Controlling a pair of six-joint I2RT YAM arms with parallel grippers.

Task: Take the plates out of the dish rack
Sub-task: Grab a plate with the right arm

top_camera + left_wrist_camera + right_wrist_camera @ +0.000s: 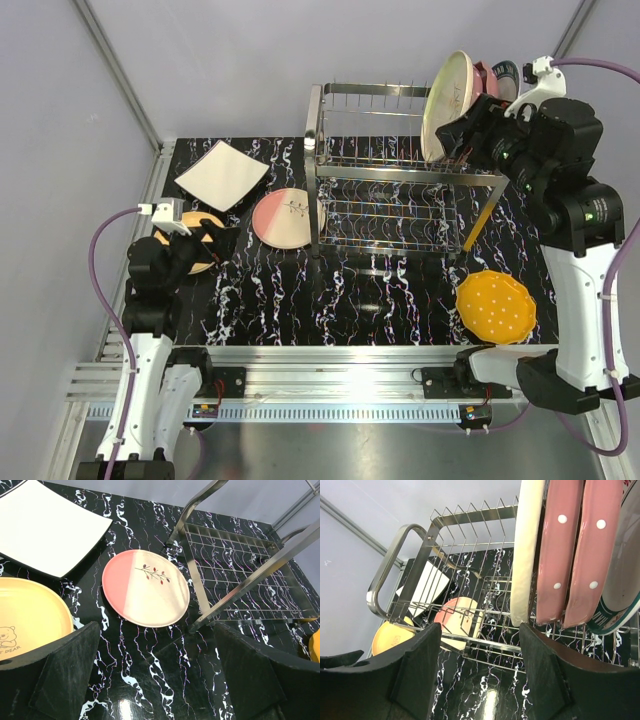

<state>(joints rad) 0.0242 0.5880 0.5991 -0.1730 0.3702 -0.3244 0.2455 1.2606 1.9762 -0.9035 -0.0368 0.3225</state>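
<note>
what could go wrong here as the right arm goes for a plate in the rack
1. The open right pincer is not yet lined up on the cream plate, which stands close against two pink dotted plates. A finger could knock a neighbour.
2. These plates stand on the upper tier at the right end of the dish rack. A sideways pull might tip one off.
3. The orange dotted plate lies on the table below, so a careless set-down could strike it.
</note>
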